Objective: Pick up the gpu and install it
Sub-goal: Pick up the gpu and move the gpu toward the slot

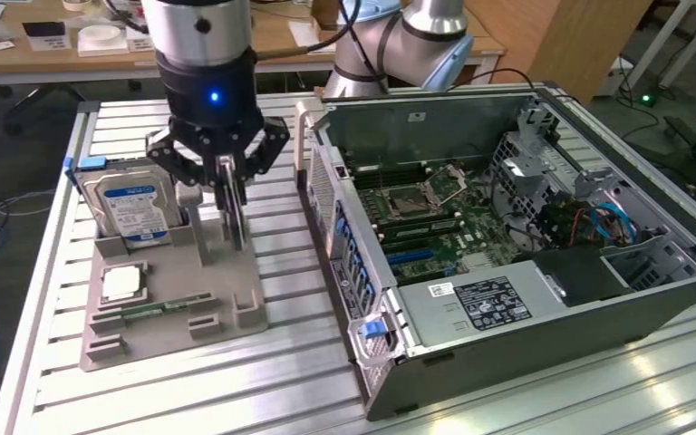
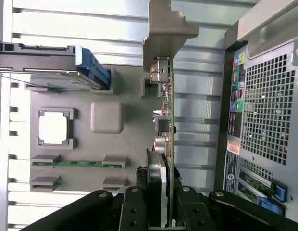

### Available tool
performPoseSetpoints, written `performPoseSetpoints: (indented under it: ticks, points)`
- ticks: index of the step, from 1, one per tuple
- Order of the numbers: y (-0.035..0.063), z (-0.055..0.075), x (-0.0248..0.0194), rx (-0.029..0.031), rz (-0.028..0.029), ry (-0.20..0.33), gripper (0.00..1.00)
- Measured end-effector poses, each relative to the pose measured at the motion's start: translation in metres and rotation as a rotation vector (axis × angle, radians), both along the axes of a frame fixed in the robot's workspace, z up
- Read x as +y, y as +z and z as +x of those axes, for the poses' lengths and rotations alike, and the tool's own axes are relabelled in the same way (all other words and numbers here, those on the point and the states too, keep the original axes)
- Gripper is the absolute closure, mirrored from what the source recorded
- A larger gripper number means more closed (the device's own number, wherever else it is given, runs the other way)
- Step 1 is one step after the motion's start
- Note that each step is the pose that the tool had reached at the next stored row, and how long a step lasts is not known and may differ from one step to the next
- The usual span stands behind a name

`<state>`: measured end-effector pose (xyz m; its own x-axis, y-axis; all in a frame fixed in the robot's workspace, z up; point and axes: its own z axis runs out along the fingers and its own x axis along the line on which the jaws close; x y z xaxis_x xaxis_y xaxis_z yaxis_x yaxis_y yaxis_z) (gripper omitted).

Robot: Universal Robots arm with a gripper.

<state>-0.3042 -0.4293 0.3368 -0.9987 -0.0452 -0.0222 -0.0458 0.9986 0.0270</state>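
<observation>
The jaws, drawn in narrow, pinch the top edge of the gpu (image 2: 164, 120), which stands on edge over the grey holder (image 1: 167, 272) on the tabletop (image 1: 312, 381); light, stiff and fragile, it seems best gripped along that bare board edge.

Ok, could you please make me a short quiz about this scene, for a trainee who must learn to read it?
1. Multiple choice: what is the tool closed on?
A) the processor chip
B) the gpu
C) the memory stick

2. True or false: the gpu is already seated inside the computer case.

3. Short answer: which thing stands upright in the grey holder, on the exterior view's left of the gpu?

Key
1. B
2. False: the gpu stands on edge at the grey holder, outside the open case.
3. The hard drive.
</observation>
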Motion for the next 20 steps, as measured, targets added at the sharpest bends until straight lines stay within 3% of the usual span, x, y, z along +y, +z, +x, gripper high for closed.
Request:
performPoseSetpoints:
  ticks: [9, 20]
  points:
    - [0.0362, 0.000, 0.0000, 0.0000, 0.0000, 0.000, 0.72]
    - [0.0728, 0.000, 0.0000, 0.0000, 0.0000, 0.000, 0.72]
